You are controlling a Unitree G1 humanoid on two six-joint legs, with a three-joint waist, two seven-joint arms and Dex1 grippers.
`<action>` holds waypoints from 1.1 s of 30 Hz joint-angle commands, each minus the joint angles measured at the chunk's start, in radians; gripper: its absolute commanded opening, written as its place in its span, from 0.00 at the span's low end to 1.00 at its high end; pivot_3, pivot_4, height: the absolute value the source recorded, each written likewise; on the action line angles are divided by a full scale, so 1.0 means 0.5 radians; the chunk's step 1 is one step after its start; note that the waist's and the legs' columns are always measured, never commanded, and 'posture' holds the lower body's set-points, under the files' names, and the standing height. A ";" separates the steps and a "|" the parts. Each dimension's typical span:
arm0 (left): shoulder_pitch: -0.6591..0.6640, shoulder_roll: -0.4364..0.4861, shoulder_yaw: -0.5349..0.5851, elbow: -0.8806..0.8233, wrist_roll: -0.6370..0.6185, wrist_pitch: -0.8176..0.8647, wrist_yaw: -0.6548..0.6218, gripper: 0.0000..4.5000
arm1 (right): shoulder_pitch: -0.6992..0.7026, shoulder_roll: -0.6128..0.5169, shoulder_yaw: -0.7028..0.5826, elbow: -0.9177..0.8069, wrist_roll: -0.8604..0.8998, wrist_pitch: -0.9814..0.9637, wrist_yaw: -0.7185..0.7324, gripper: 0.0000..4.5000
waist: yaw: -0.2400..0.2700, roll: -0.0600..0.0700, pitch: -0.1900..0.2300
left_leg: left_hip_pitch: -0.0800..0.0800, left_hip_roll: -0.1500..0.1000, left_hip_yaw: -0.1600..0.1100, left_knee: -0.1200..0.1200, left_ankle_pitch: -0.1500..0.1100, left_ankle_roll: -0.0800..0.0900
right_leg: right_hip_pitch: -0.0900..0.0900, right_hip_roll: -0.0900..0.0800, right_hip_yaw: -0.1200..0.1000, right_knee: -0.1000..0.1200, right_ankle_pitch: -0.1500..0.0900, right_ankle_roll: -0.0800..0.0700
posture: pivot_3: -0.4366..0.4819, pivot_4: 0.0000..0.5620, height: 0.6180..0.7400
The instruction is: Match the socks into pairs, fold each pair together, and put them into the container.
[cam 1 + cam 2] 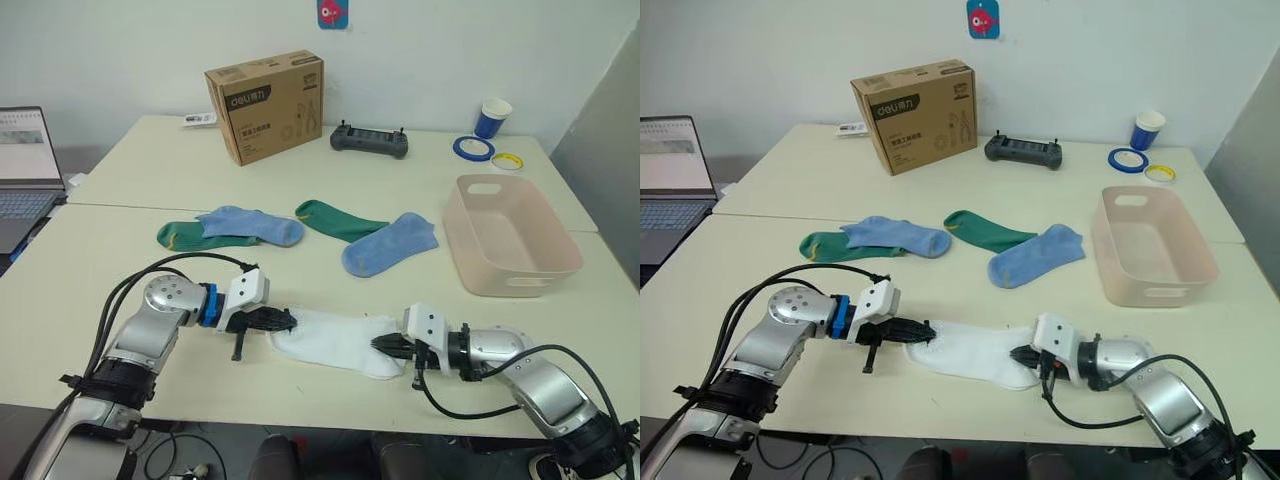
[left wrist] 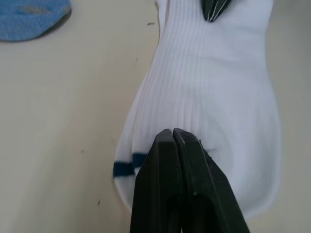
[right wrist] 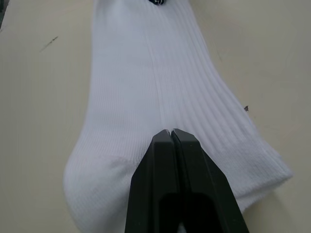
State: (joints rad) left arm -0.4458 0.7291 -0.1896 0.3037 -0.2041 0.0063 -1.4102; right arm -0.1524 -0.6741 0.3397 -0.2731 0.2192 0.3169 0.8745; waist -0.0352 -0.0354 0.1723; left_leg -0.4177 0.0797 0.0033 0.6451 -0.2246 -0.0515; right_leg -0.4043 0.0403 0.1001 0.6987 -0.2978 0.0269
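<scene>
Presently: tabletop (image 1: 120, 270); pink container (image 1: 510, 240), right edge, awaiting pairs; white socks (image 1: 340, 340), stacked near front edge, stretched flat for folding; left gripper (image 1: 290, 321) and right gripper (image 1: 380, 344), each clamped on opposite ends.

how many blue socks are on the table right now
2. One blue sock lies on the robot's left, overlapping a green sock. The other blue sock lies further right, beside the second green sock and left of the basin. None looks hidden.

The left gripper (image 2: 173, 133), fingers pressed together, pinches the white sock (image 2: 209, 87) near its blue-striped edge.
</scene>
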 commanded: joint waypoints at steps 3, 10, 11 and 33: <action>-0.065 0.025 0.039 0.159 0.076 -0.243 0.014 0.01 | 0.103 -0.055 -0.099 -0.038 0.006 0.011 0.044 0.00 | 0.016 0.000 0.000 | 0.000 0.000 0.000 0.000 0.000 0.000 | 0.001 0.000 -0.001 0.000 0.000 0.000 | 0.48 0.27 1.00; -0.091 -0.015 0.037 0.188 0.068 -0.278 0.034 0.01 | 0.128 -0.048 -0.222 -0.190 0.116 0.135 0.055 0.00 | 0.014 0.000 0.000 | 0.000 0.000 0.001 0.002 0.000 0.000 | 0.002 -0.001 0.000 0.000 0.001 0.002 | 0.48 0.27 1.00; -0.094 -0.007 0.040 0.190 0.063 -0.271 0.023 0.01 | 0.124 -0.043 -0.229 -0.218 0.124 0.150 0.048 0.00 | 0.013 0.000 0.000 | 0.000 0.000 0.001 0.001 0.000 0.000 | 0.001 -0.001 0.000 0.000 0.001 0.002 | 0.48 0.27 1.00; 0.029 -0.068 -0.052 -0.388 -0.077 0.106 -0.052 0.01 | 0.049 0.080 -0.231 -0.247 0.166 0.263 -0.008 0.00 | 0.003 0.000 0.000 | 0.001 0.001 -0.001 0.000 0.000 0.000 | 0.002 0.000 -0.001 0.001 0.001 0.002 | 0.48 0.27 1.00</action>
State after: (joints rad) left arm -0.4326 0.6881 -0.2053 0.1156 -0.2666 0.0975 -1.4324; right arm -0.1298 -0.6365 0.2224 -0.3920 0.3144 0.4673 0.8790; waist -0.0336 -0.0353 0.1722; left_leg -0.4171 0.0800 0.0025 0.6453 -0.2245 -0.0514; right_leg -0.4035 0.0406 0.0998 0.6993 -0.2973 0.0276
